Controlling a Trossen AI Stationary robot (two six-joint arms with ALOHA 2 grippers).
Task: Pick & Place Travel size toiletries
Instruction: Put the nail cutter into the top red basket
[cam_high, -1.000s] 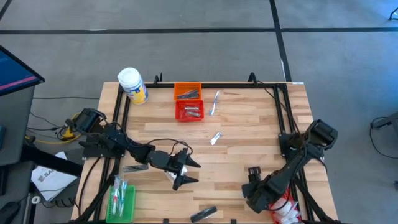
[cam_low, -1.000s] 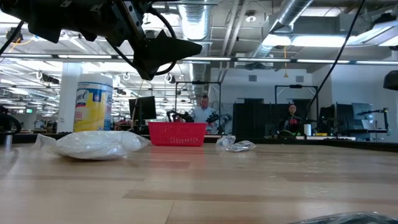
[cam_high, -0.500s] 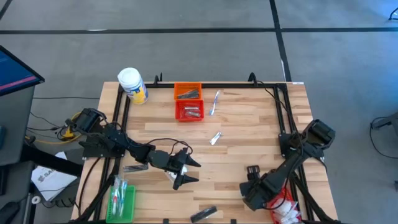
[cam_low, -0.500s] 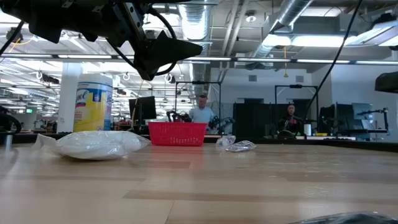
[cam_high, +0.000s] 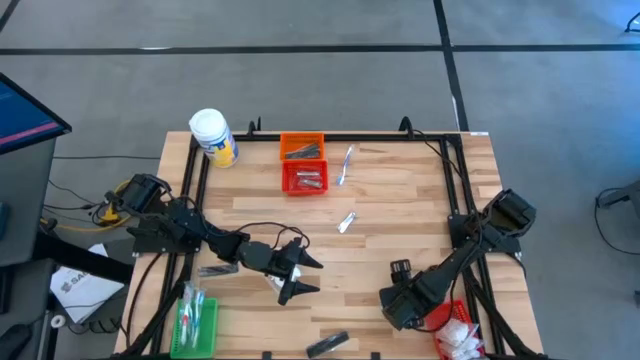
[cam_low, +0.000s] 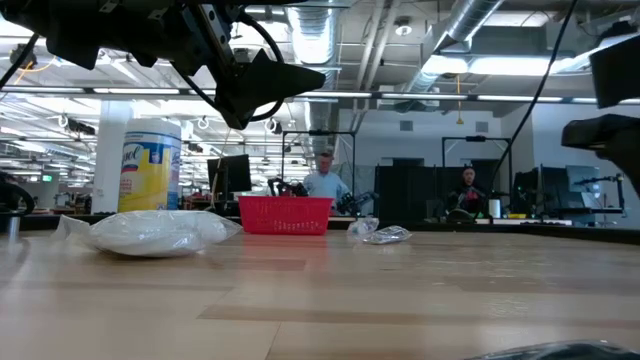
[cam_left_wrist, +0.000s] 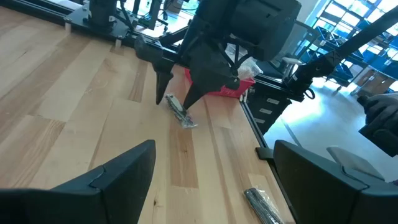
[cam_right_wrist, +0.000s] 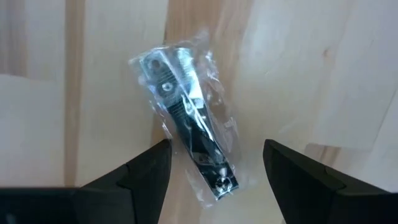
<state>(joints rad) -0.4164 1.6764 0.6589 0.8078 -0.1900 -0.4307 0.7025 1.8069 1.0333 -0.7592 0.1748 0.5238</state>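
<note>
A clear-wrapped metal clipper (cam_right_wrist: 189, 140) lies flat on the wood. My right gripper (cam_right_wrist: 214, 168) hovers over it, open and pointing down, one finger on each side, touching nothing. The left wrist view shows the same gripper (cam_left_wrist: 176, 101) above the wrapper (cam_left_wrist: 180, 114). My left gripper (cam_high: 312, 277) waits open above the table's near left, by a white packet (cam_low: 150, 230). Other toiletries lie loose: a dark packet (cam_high: 327, 343), a silver sachet (cam_high: 347, 221), clear sticks (cam_high: 345, 165) and a grey packet (cam_high: 217, 270).
A red basket (cam_high: 305, 178) and an orange basket (cam_high: 302, 148) stand at the far middle, a green basket (cam_high: 197, 322) at the near left, and a red basket (cam_high: 455, 325) with white packets at the near right. A white jar (cam_high: 213, 137) stands far left.
My right gripper has moved toward the table's left, away from the near-right red basket and over the wrapped clipper, staying open and pointing down.
</note>
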